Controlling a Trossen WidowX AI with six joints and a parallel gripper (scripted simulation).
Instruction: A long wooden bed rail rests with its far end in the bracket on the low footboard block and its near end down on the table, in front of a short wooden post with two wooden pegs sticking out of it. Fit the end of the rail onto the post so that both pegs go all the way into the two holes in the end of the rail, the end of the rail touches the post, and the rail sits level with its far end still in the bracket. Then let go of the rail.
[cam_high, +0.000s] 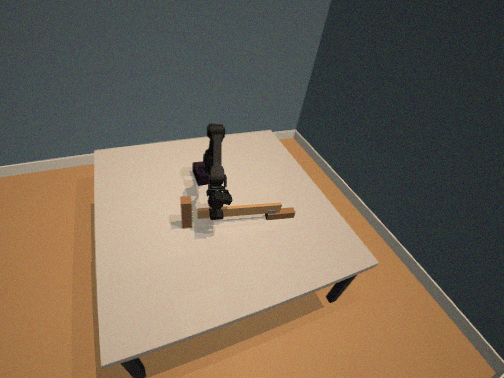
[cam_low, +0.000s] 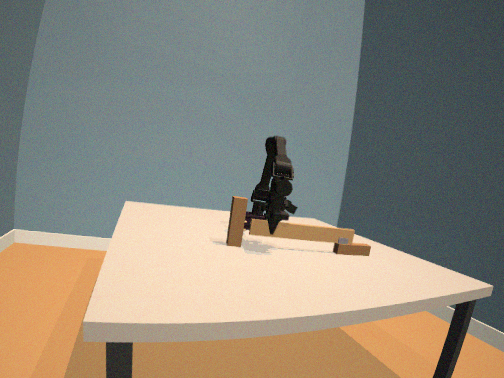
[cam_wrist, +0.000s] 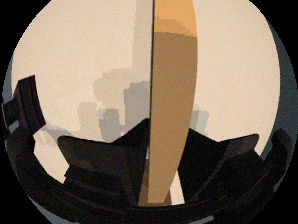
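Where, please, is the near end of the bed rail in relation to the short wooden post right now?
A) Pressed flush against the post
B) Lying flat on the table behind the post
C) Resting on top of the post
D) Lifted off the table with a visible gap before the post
D: the gripper holds the bed rail with its near end raised above the table, and a gap shows between it and the post.
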